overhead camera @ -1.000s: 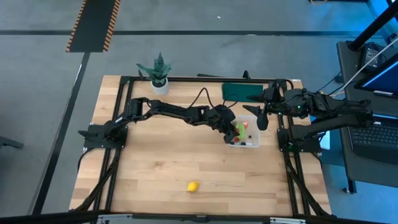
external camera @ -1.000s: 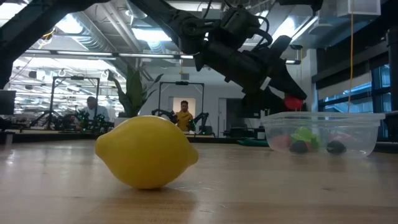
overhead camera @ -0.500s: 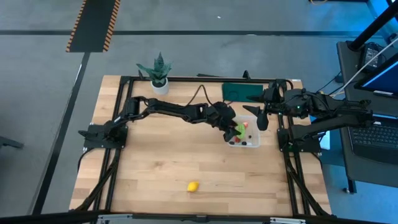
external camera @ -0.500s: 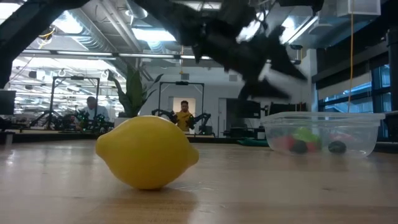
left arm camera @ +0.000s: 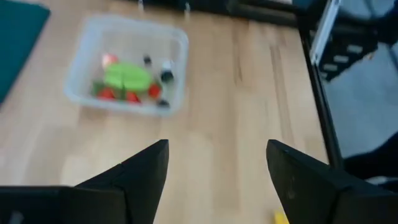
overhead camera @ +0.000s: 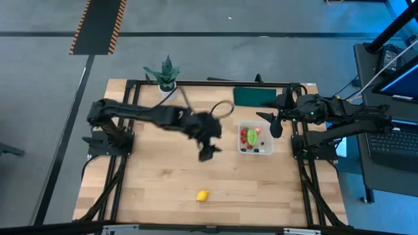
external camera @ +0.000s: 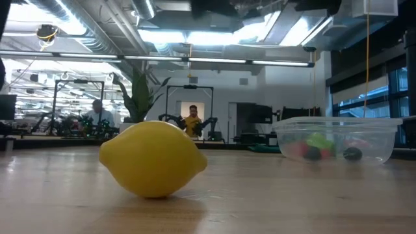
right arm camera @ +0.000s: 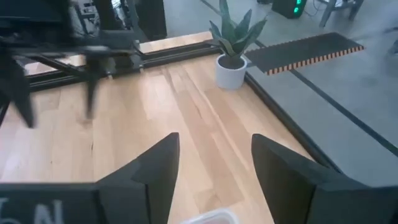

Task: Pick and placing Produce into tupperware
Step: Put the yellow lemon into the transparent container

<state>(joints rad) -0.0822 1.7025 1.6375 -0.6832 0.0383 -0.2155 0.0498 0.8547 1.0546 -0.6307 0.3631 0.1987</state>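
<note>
I've got the left pincer point(overhead camera: 208, 152) out over bare counter point(overhead camera: 157, 176), beside the tupperware point(overhead camera: 255, 139) on the side away from the right arm, fingers spread apart with nothing between them. The tupperware already holds most of the produce: a green leafy piece point(left arm camera: 126, 77), red berries point(left arm camera: 107, 94) and dark berries point(left arm camera: 165, 76). What's left, by my read, is the lemon point(overhead camera: 203, 195), sitting alone well apart from the tupperware toward the counter's near edge, so that's the next pick. The right pincer point(overhead camera: 274, 123) waits just past the tupperware's far side, fingers apart and empty. The low view gives me the lemon point(external camera: 153, 158) huge in front and the box's contents through its clear wall, but neither pincer; only the high view tells me how the arm, lemon and box lie relative to each other. The right wrist view looks away toward a potted plant point(right arm camera: 232, 43) and misses the produce entirely.
</note>
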